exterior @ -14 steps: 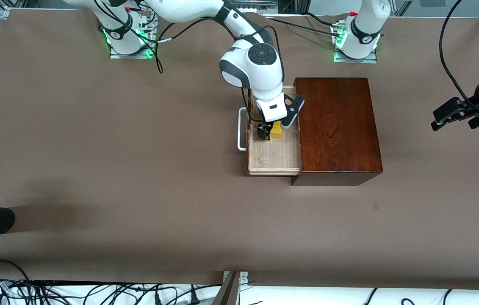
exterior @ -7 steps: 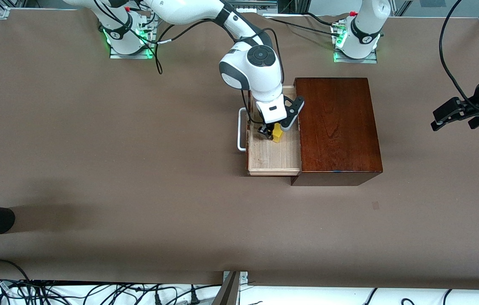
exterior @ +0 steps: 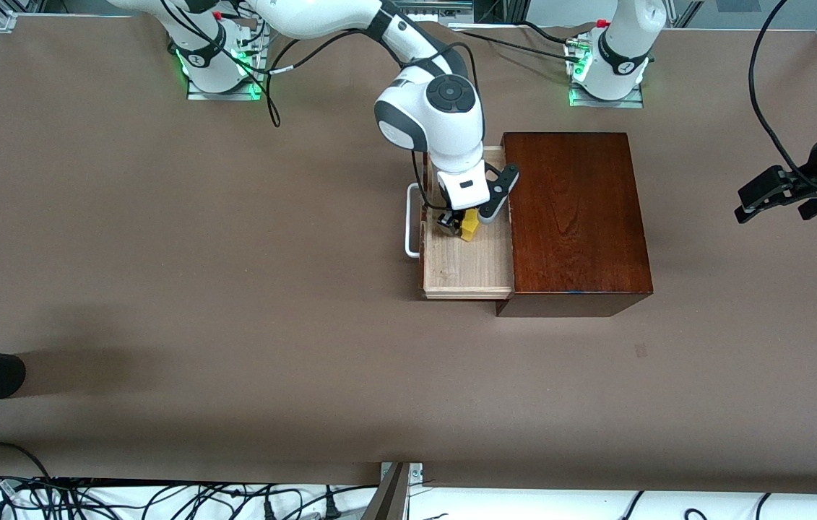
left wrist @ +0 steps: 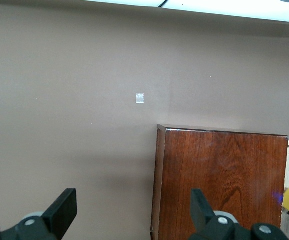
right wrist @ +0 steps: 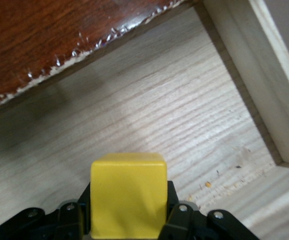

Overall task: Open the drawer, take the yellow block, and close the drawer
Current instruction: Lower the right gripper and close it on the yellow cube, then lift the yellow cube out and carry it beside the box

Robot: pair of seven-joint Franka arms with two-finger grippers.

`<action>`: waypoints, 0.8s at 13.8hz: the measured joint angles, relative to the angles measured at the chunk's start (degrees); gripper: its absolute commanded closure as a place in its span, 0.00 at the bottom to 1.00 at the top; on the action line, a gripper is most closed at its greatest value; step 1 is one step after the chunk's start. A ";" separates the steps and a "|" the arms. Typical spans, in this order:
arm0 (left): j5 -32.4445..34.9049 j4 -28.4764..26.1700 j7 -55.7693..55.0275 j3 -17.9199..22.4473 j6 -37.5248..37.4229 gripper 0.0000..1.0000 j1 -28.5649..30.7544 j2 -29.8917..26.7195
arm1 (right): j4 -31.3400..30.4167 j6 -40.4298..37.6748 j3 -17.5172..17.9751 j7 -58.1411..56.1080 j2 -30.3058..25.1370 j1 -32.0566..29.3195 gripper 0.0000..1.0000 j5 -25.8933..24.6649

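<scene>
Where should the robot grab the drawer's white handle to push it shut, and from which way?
Grab the middle of the handle, the long straight bar. Come down from above with fingers either side; it stands off the drawer front, leaving a gap. The right hand holds the block; the left hand waits, open.

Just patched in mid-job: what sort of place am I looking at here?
Probably a robotics lab test bench, not a home or workshop: two white arms bolted to a brown-covered table, aluminium framing at its corners, loose cables along the edge. The right pincer holds a small yellow cube above the pale wooden drawer.
</scene>
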 measured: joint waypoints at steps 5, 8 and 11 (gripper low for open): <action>0.00 0.02 0.00 0.00 0.00 0.00 0.02 0.01 | 6.37 -9.46 -0.50 0.38 -1.69 -0.77 0.97 2.47; 0.00 0.05 0.00 0.00 0.00 0.00 0.02 0.02 | 6.96 -13.22 -0.90 0.46 -4.47 -5.52 0.97 3.52; 0.00 0.07 0.00 0.00 0.00 0.00 0.01 0.03 | 7.03 -18.85 -1.11 0.39 -8.08 -11.87 0.97 4.05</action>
